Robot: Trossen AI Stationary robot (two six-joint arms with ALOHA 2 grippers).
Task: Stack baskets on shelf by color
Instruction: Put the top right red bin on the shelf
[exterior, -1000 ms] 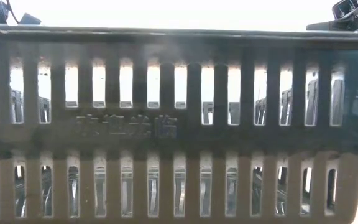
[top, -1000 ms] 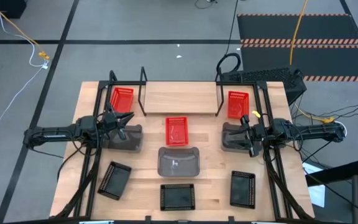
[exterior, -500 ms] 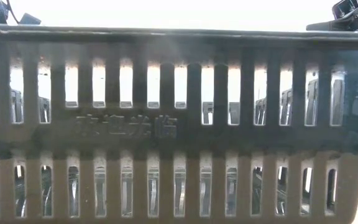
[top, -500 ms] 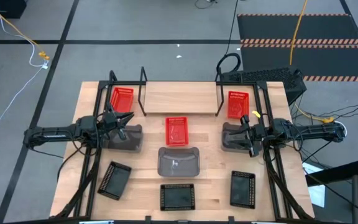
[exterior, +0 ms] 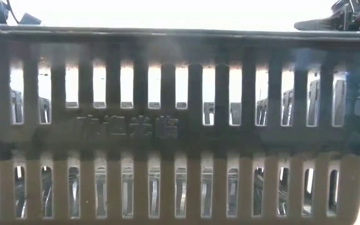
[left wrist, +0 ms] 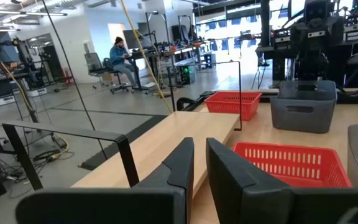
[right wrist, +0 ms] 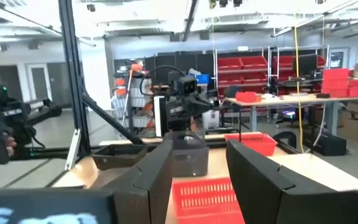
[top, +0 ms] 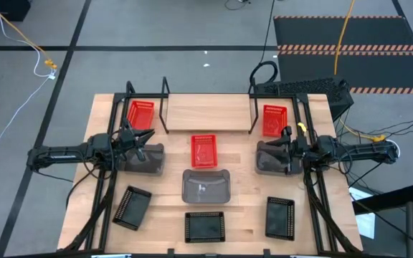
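The light-wood bench (top: 242, 215) carries nine small plastic baskets and the low light-wood shelf board with thin black metal end frames (top: 208, 113), which stands along the far edge with no basket on its board. One red basket (top: 140, 114) lies just outside the shelf's left frame, a second red basket (top: 274, 120) just outside its right frame, and a third red basket (top: 203, 150) lies on the bench in front of the shelf, near the centre. A grey basket (top: 206, 185) sits directly in front of that centre red basket. A second grey basket (top: 146, 159) lies at the left, beside the left tool (top: 139, 142), and a third grey basket (top: 271, 158) lies at the right, beside the right tool (top: 285, 147). Three black baskets line the near edge: left (top: 132, 208), centre (top: 205, 226) and right (top: 279, 217). In the low view the slotted wall of the centre black basket fills almost the whole picture. In the left wrist view the left tool's fingers (left wrist: 179, 163) stand at a narrow gap and hold nothing. In the right wrist view the right tool's fingers (right wrist: 157, 171) stand part open and hold nothing.
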